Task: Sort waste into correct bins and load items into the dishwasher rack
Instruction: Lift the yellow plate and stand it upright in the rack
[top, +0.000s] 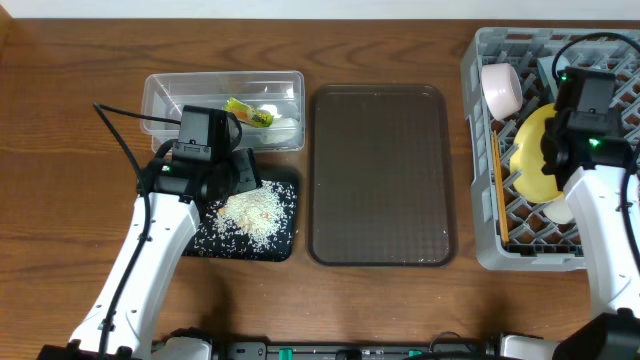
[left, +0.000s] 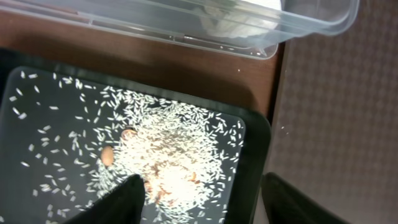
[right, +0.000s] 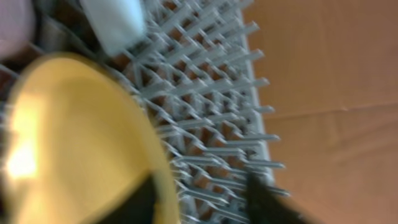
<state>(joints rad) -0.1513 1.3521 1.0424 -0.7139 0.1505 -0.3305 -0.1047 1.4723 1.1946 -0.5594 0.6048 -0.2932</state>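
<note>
Rice grains (left: 168, 149) heaped right below the left gripper (left: 204, 186), spread over the black tray (left: 255, 143) with a few tan bits (left: 107, 155) mixed in. Fingers well apart, nothing between them: one finger (left: 121, 202) over the edge of the heap, the other out past the tray's rim, above the brown serving tray (left: 336, 124). Ahead of the fingertips, a strip of bare table (left: 155, 62), then the clear tub (left: 311, 25) with something white inside. From overhead, a yellow-green and orange wrapper (top: 247, 112) and a white scrap (top: 285, 125) in that tub, just beyond the wrist.

Over to the right gripper (right: 202, 193), up above the dishwasher rack (right: 211, 93). Yellow plate (right: 81, 143) tilted up on edge, filling the side by one finger, touching it or just beside it, too blurred to say which. Jaws spread, grey lattice showing between the plate's rim and the other finger, so no clamp on the plate. Further on past the fingertips, a pale blurred shape (right: 115, 22), not clear enough to name. From overhead, pink-white bowl (top: 499, 88) on its side in the rack's corner beyond the plate, chopsticks (top: 500, 190) lying along the rack wall on the plate's far side from the arm, serving tray well off toward the other arm.
</note>
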